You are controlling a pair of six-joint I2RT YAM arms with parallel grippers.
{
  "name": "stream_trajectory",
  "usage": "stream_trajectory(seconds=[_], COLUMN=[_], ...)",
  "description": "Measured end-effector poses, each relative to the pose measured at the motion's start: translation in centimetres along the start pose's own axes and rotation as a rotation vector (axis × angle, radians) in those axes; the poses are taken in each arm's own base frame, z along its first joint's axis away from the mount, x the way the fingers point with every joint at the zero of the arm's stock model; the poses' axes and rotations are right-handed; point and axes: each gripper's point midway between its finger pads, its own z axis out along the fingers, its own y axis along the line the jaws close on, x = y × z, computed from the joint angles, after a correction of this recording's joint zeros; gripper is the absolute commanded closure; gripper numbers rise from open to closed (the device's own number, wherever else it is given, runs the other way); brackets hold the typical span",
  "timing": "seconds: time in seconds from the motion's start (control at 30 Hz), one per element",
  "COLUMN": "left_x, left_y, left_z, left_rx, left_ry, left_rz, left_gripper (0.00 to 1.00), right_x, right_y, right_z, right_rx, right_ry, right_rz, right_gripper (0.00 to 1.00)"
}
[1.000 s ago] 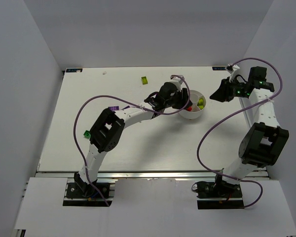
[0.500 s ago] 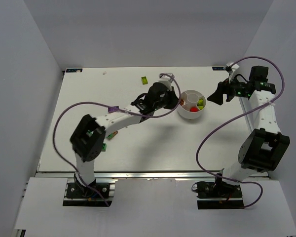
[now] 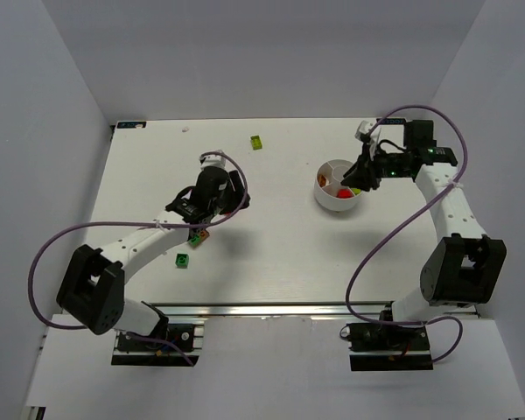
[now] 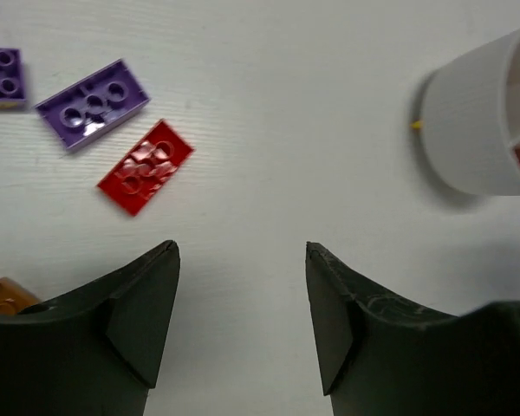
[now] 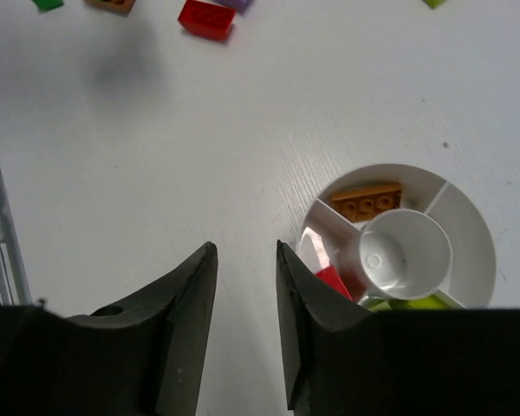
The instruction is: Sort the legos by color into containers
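Observation:
My left gripper (image 4: 243, 251) stands open and empty over bare table, left of the white divided bowl (image 4: 477, 130). Ahead of it lie a red lego (image 4: 145, 166), a long purple lego (image 4: 91, 104), a small purple lego (image 4: 2, 74) and an orange lego (image 4: 4, 296). My right gripper (image 5: 245, 247) hovers at the bowl's rim (image 5: 468, 217), its jaws a narrow gap apart with nothing between them. Inside the bowl are an orange lego (image 5: 366, 201), a red lego (image 5: 334, 279) and a yellow-green lego (image 5: 407, 302); the central cup (image 5: 405, 251) holds nothing.
A yellow-green lego (image 3: 256, 142) lies alone near the table's far edge. A green lego (image 3: 182, 260) sits near the front left, and another small brick (image 3: 195, 236) lies under the left arm (image 3: 140, 245). White walls enclose the table on three sides.
My left arm has pulled back leftward from the bowl, and its gripper opened wider. My right gripper has swung left to the bowl's rim, and its jaws are as far apart as before.

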Motion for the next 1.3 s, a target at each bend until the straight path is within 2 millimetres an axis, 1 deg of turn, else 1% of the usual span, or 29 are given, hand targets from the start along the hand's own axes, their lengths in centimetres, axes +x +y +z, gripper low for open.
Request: stream_trajectory(seconds=[0.03, 0.07, 0.1, 0.17, 0.3, 0.4, 0.5, 0.57, 0.63, 0.77, 0.83, 1.13, 1.3], left_x=[0.6, 1.1, 1.6, 2.4, 3.6, 4.4, 4.9, 4.7, 4.4, 3.6, 3.5, 3.9, 5.0], left_y=[1.2, 2.1, 2.9, 3.8, 4.8, 5.7, 6.6, 7.0, 7.1, 7.4, 7.5, 8.0, 8.9], left_z=[0.3, 0.5, 0.9, 1.8, 5.4, 7.6, 8.9, 9.7, 10.0, 9.8, 9.7, 9.7, 10.3], left_rx=[-0.036, -0.061, -0.084, -0.115, -0.155, -0.177, -0.201, -0.211, -0.217, -0.227, -0.230, -0.229, -0.237], left_ry=[0.027, 0.049, 0.080, 0.143, 0.266, 0.343, 0.406, 0.426, 0.435, 0.433, 0.438, 0.463, 0.499], left_rz=[0.011, 0.031, 0.060, 0.127, 0.283, 0.374, 0.446, 0.487, 0.520, 0.570, 0.587, 0.626, 0.637], left_gripper=[0.30, 0.29, 0.29, 0.29, 0.28, 0.28, 0.28, 0.28, 0.28, 0.29, 0.29, 0.33, 0.35], right_x=[0.0, 0.0, -0.2, -0.3, -0.3, 0.0, 0.1, 0.2, 0.2, 0.2, 0.2, 0.4, 0.4], right_y=[0.8, 1.3, 1.8, 2.6, 3.4, 3.5, 3.6, 3.6, 3.6, 3.6, 3.6, 3.4, 3.3], right_z=[0.6, 1.0, 1.4, 1.7, 1.7, 1.7, 1.6, 1.6, 1.6, 1.6, 1.6, 1.6, 1.5], right_rx=[-0.024, -0.041, -0.055, -0.076, -0.094, -0.098, -0.100, -0.098, -0.097, -0.097, -0.097, -0.087, -0.085], right_ry=[0.012, 0.019, 0.024, 0.029, 0.036, 0.046, 0.052, 0.054, 0.055, 0.055, 0.055, 0.067, 0.070], right_rz=[0.001, -0.006, -0.019, -0.035, -0.050, -0.050, -0.050, -0.052, -0.053, -0.053, -0.052, -0.053, -0.052], right_gripper=[0.53, 0.49, 0.43, 0.37, 0.34, 0.33, 0.33, 0.33, 0.33, 0.33, 0.33, 0.33, 0.33])
